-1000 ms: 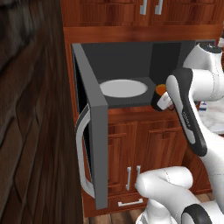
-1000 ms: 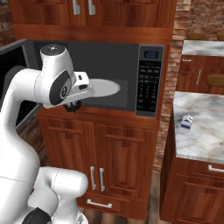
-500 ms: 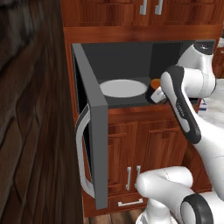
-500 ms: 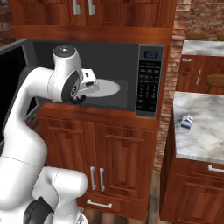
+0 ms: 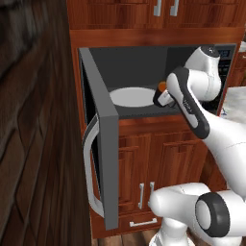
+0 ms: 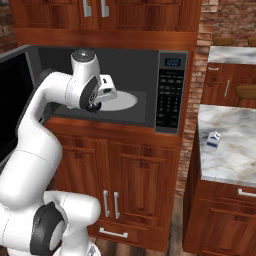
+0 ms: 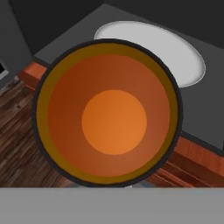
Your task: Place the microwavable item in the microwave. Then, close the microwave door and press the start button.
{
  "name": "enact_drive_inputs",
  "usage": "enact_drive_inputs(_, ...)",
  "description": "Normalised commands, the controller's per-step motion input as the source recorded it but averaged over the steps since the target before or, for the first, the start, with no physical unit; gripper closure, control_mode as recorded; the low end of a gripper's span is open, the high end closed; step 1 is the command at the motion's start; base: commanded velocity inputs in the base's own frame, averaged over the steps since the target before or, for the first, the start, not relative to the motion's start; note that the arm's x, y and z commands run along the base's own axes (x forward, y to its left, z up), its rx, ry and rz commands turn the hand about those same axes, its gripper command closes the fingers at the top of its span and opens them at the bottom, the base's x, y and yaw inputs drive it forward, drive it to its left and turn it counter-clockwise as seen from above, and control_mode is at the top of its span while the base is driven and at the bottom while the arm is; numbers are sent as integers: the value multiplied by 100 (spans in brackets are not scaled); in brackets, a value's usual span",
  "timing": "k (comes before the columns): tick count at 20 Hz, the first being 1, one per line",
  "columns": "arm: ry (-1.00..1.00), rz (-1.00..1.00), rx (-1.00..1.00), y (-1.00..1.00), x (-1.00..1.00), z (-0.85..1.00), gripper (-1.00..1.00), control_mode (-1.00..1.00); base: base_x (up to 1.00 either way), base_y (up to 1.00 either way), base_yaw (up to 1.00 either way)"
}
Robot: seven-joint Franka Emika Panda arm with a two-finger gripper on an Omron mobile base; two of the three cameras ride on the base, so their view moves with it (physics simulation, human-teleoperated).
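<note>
The gripper [image 6: 96, 105] is pinched shut on the mug [image 7: 108, 113], which hangs at the front edge of the microwave [image 6: 170, 90] cavity, short of the turntable [image 5: 132, 96]. The hand view looks straight down into the mug's orange interior, so the hold seems to be at the rim or wall; the exact contact is hidden. The mug looks rigid, light, probably smooth and breakable, so a tilt could let it slip. The door [image 5: 103, 149] stands wide open.

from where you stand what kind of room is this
A home kitchen, by the look of it: a built-in microwave set among wooden cabinets, with a marble-topped counter off to one side.
</note>
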Motion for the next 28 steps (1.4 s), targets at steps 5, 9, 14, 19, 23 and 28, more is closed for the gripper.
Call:
enact_drive_inputs(5, 0, -2, 0, 11, 54, -16, 100, -100, 0, 0, 0)
enact_drive_inputs(9, 0, -1, 0, 10, 51, -23, 100, -100, 0, 0, 0)
enact_drive_inputs(14, 0, 0, 0, 7, 46, -28, 100, -100, 0, 0, 0)
enact_drive_inputs(19, 0, 0, 0, 1, 39, -13, 100, -100, 0, 0, 0)
enact_drive_inputs(23, 0, 0, 1, 0, 34, -5, 100, -100, 0, 0, 0)
enact_drive_inputs(28, 0, 0, 1, 0, 33, -12, 100, -100, 0, 0, 0)
